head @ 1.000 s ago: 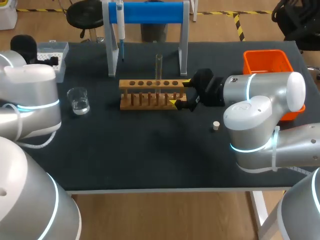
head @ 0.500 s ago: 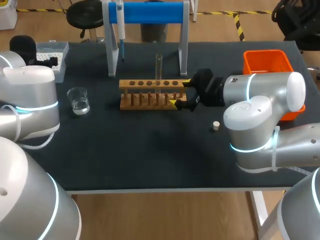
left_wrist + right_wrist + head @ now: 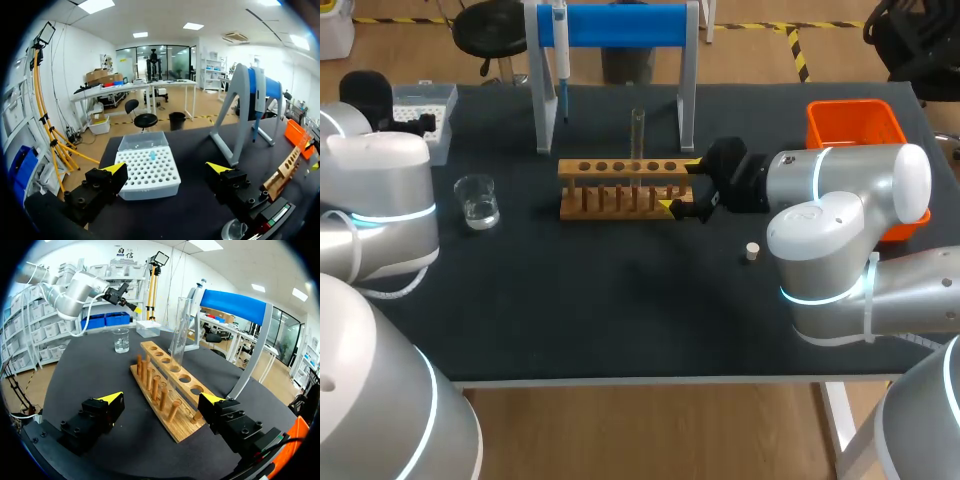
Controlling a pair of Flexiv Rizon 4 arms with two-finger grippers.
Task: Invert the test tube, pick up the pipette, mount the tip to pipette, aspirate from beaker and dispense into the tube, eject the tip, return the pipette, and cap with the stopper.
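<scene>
Your test tube (image 3: 637,135) stands upright in the rack (image 3: 620,190), seemingly inverted already, yet the pipette (image 3: 561,45) hangs on its stand (image 3: 620,25) and the stopper (image 3: 752,251) lies on the bench, left jaws and right jaws both apart, empty, so most remains.

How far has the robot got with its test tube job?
Early on. Done, it seems: the test tube stands upright in the rack. In hand: nothing; the right gripper is open by the rack's end, the left gripper open near the tip box. To do: the pipette hangs on its stand, the beaker holds liquid, the stopper lies on the table.
</scene>
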